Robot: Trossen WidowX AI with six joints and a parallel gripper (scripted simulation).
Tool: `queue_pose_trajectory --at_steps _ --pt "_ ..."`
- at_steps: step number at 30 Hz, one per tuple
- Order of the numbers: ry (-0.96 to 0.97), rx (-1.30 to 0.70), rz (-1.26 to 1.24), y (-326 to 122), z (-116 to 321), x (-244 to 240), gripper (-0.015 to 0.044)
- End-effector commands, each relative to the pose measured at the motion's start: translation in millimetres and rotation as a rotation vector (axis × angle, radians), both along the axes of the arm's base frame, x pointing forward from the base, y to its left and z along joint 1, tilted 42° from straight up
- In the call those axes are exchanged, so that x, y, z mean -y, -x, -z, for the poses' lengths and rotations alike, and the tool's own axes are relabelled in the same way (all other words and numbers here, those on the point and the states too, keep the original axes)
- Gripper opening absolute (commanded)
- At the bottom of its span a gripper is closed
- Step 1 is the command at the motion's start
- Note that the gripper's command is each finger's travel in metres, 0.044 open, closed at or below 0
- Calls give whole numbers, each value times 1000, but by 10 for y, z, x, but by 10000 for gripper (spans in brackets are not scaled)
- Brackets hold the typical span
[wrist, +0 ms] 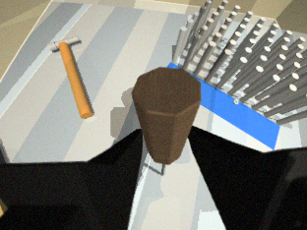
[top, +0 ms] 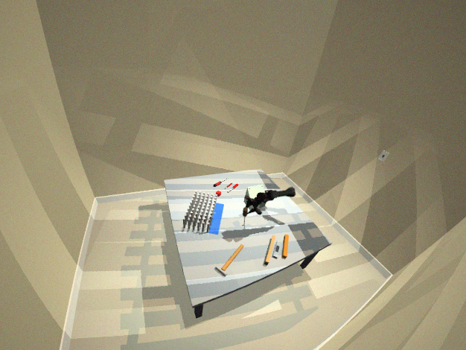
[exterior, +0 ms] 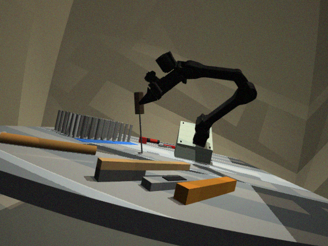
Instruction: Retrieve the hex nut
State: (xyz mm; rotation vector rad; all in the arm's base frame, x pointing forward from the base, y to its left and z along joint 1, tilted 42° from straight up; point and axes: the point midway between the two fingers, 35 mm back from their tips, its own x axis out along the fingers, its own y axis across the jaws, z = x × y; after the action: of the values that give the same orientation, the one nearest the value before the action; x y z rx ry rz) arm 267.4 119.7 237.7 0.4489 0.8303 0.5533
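Observation:
My gripper is shut on the brown handle of the hook tool. The tool hangs upright, its thin shaft pointing down and its bent tip low over the table, to the robot's side of the blue strip; whether the tip touches the table is unclear. The metal spacers stand in rows behind the blue strip. A tiny pale ring, seemingly the nut, shows at the strip's spacer-side edge in the wrist view.
A hammer lies to one side. Two orange-topped bars flank a grey block near the table edge. A red cube and red-handled tools lie beyond the field's other end.

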Motion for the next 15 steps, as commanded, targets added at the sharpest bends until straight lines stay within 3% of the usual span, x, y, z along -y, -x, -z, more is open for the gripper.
queue_pose_trajectory --at_steps 1,15 --pt "-91 -63 58 21 -54 -30 0" --pt "-400 -369 227 108 -138 -185 0"
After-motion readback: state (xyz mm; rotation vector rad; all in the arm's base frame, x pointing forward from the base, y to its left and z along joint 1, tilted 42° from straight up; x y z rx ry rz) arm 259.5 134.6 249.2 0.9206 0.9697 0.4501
